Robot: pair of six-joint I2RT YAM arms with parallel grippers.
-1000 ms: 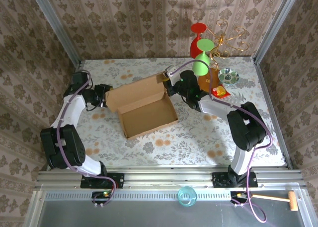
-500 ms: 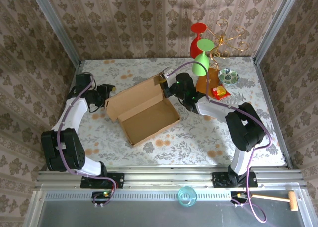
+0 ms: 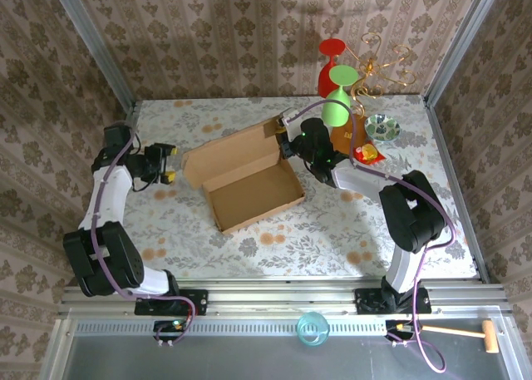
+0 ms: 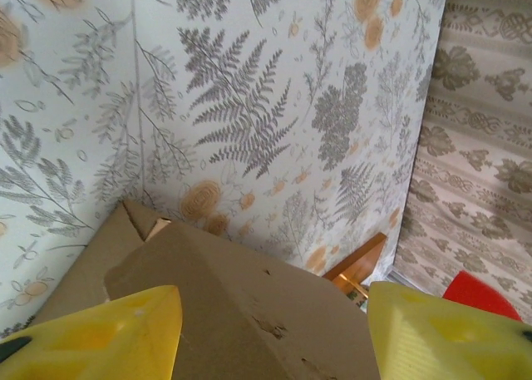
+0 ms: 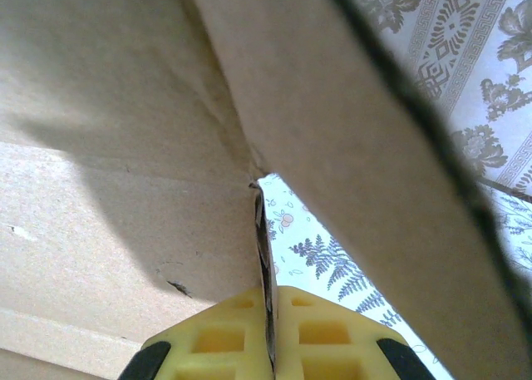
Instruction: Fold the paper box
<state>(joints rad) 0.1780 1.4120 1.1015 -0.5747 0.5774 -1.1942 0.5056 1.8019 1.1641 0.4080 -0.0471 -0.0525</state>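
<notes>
Far left: left gripper [image 3: 169, 163], 2 yellow fingers [image 4: 91, 334] spread apart, gripping nothing, just beside the paper box [image 3: 249, 180]. In its wrist view a cardboard corner lies between them. The box sits mid-way across the table [image 3: 332, 230], tray facing up, lid flap raised along the far side. Right of it: right gripper [image 3: 283, 144] pinched closed on the flap's far-right edge.

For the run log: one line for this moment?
paper box: lid open | left gripper: open, at its left end | right gripper: shut on its far-right flap
</notes>
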